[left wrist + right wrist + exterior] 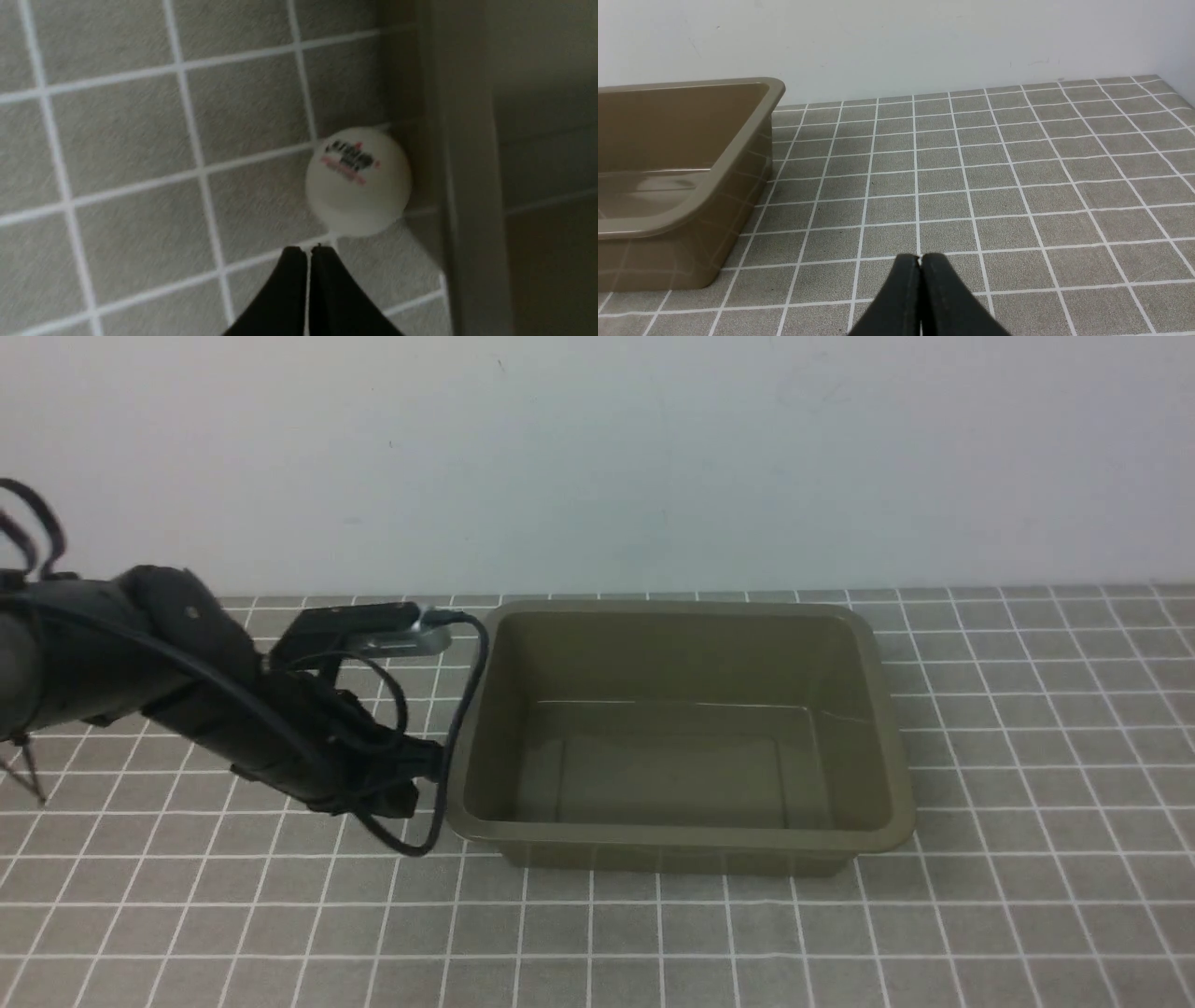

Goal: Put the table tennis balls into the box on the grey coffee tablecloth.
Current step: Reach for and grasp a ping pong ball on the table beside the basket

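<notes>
Just beyond pinched-together left gripper (pixel 308 249), ball (pixel 359 182), beside box (pixel 467 186)

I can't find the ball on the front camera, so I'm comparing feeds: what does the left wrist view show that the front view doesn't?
Only the left wrist view shows the white ball, on the checked cloth beside the outside of the box, with the left gripper shut just short of it. Only the front view shows the whole box, nothing in it, the left arm beside it and the pale wall behind. Both show the cloth and the box.
</notes>
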`<state>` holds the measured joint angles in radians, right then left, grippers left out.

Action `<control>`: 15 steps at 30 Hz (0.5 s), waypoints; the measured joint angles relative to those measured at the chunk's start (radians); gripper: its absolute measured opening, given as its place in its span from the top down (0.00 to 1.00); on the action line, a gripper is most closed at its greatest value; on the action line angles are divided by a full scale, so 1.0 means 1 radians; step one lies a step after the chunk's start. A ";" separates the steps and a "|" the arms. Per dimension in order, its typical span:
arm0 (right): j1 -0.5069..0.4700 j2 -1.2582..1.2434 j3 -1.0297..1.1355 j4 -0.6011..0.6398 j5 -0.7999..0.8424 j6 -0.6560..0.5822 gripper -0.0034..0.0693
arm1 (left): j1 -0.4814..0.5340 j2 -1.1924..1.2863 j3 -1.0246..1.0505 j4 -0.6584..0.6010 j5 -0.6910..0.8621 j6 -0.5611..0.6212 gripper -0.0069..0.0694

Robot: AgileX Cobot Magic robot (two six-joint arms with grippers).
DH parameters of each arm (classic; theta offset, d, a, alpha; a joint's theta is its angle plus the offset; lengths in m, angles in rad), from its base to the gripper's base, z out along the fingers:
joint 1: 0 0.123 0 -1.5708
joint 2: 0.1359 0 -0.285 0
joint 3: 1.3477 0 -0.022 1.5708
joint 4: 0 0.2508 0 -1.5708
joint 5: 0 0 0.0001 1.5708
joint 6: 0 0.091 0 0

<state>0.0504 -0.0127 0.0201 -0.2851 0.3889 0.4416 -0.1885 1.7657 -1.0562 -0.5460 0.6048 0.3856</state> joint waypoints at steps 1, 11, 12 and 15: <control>0.000 0.000 0.000 0.000 0.000 0.000 0.97 | -0.019 0.021 -0.023 0.001 -0.006 0.007 0.92; 0.000 0.000 0.000 0.000 -0.001 0.001 0.97 | -0.108 0.044 -0.098 0.006 -0.021 -0.003 0.91; 0.000 0.000 0.000 0.000 -0.001 0.001 0.97 | -0.108 0.044 -0.098 0.009 -0.024 -0.003 0.91; 0.000 0.000 0.000 0.000 -0.001 0.001 0.97 | -0.107 0.046 -0.098 0.016 -0.041 -0.003 0.87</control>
<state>0.0504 -0.0127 0.0201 -0.2851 0.3880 0.4422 -0.2950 1.8118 -1.1543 -0.5296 0.5641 0.3827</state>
